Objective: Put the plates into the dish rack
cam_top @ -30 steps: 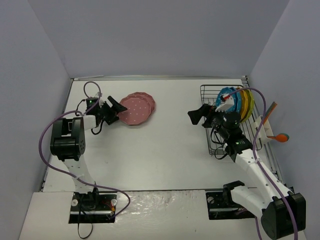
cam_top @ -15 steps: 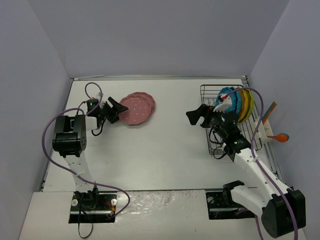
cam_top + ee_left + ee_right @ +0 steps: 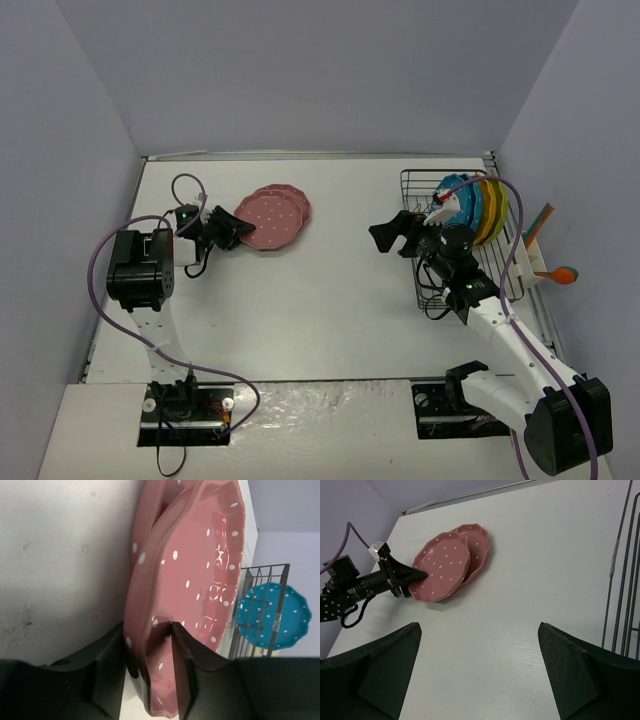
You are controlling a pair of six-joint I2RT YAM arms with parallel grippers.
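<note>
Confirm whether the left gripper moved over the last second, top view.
Yes, slightly. Against the front pink plate, the left gripper has shifted right and nearer the table's front edge. Its fingers, spread before, now pinch the rim.
</note>
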